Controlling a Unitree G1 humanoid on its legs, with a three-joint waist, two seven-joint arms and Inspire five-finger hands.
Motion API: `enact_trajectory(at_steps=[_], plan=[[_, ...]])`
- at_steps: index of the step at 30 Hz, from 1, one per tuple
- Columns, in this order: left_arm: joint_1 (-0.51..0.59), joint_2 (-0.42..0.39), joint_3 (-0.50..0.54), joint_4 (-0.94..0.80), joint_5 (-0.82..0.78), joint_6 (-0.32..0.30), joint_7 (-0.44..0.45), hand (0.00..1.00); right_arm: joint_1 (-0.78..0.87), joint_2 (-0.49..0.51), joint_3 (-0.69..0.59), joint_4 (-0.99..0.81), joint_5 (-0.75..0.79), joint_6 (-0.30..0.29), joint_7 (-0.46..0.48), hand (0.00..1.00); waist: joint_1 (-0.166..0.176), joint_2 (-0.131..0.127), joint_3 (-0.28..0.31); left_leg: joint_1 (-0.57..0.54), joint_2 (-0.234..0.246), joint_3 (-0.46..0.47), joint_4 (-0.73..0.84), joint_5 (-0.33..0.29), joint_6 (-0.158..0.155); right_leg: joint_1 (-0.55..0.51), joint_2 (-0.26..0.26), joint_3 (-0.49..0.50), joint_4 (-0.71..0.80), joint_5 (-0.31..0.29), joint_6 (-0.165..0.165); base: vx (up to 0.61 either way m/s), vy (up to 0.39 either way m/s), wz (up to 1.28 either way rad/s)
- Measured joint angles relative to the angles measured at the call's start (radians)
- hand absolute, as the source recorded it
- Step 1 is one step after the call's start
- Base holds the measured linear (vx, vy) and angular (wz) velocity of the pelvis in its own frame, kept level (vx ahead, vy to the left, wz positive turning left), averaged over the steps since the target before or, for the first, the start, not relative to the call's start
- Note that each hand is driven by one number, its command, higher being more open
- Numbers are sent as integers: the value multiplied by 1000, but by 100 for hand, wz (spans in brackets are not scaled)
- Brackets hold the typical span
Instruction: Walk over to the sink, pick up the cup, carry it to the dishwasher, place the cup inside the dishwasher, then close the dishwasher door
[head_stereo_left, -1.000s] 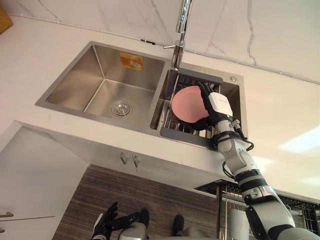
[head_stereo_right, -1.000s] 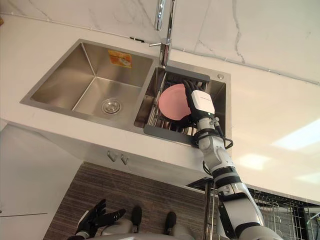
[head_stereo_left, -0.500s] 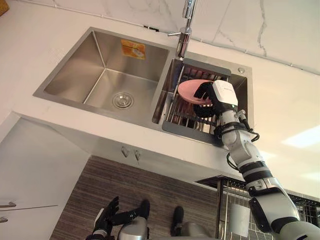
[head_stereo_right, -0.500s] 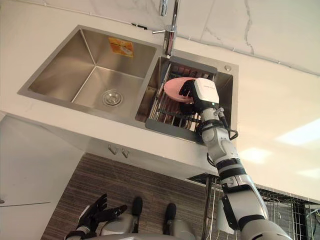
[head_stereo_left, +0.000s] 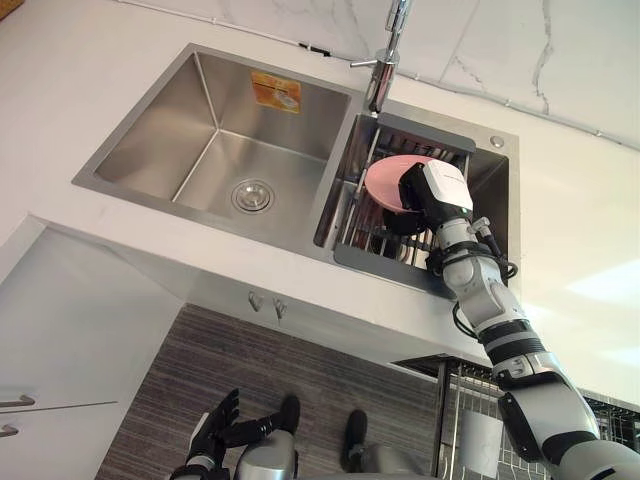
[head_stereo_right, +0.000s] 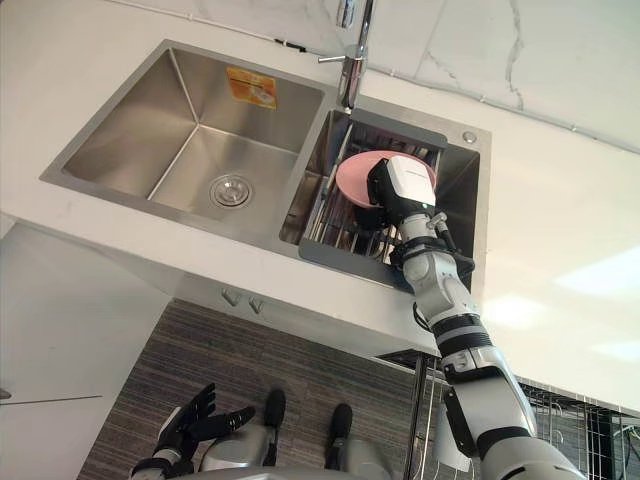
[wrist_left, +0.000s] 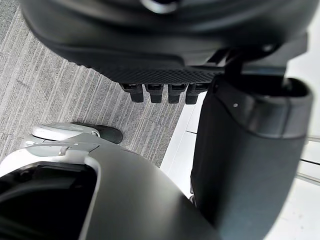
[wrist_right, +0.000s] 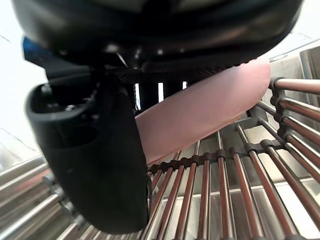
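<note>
The pink cup (head_stereo_left: 383, 177) sits over the wire rack (head_stereo_left: 378, 236) in the right basin of the steel sink (head_stereo_left: 205, 218). My right hand (head_stereo_left: 428, 196) reaches down into that basin, its fingers curled round the cup. In the right wrist view the cup (wrist_right: 210, 107) lies between the thumb (wrist_right: 95, 160) and the fingers, just above the rack's bars (wrist_right: 220, 190). My left hand (head_stereo_left: 214, 436) hangs low over the floor with its fingers (wrist_left: 160, 92) straight and nothing in it.
The faucet (head_stereo_left: 386, 62) rises at the back between the two basins. The left basin (head_stereo_left: 225, 150) has a drain (head_stereo_left: 252, 195). A dishwasher's wire rack (head_stereo_left: 470, 400) stands open at the lower right, with a white cup (head_stereo_left: 480, 438) in it. Cabinet fronts (head_stereo_left: 60, 360) are at the lower left.
My right hand's fingers have curled shut round the pink cup, which has tipped from face-on to a flatter oval. The camera has shifted a little. The left hand has stayed put.
</note>
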Motion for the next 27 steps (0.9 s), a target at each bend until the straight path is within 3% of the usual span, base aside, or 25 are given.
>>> enact_trajectory(at_steps=[14, 18, 27], plan=[[8, -4, 3, 48, 2, -18, 17, 100, 307, 8, -19, -494, 21, -81, 37, 0, -70, 3, -13, 58, 3, 79, -18, 0, -1, 23, 8, 74, -6, -1, 0, -22, -12, -17], [15, -4, 3, 93, 2, -24, 26, 100, 389, 8, -29, -552, 21, -119, 38, 0, -87, 6, -65, 66, 4, 110, -26, -2, -3, 24, 11, 91, -18, -3, -1, -36, -16, -21], [21, -14, 2, 153, 23, -35, 46, 100, 540, 7, -105, -735, 21, -214, 17, 0, -123, 30, -113, 112, 12, 158, -30, -14, -9, 55, 22, 136, -34, -1, -6, -17, -14, -16]])
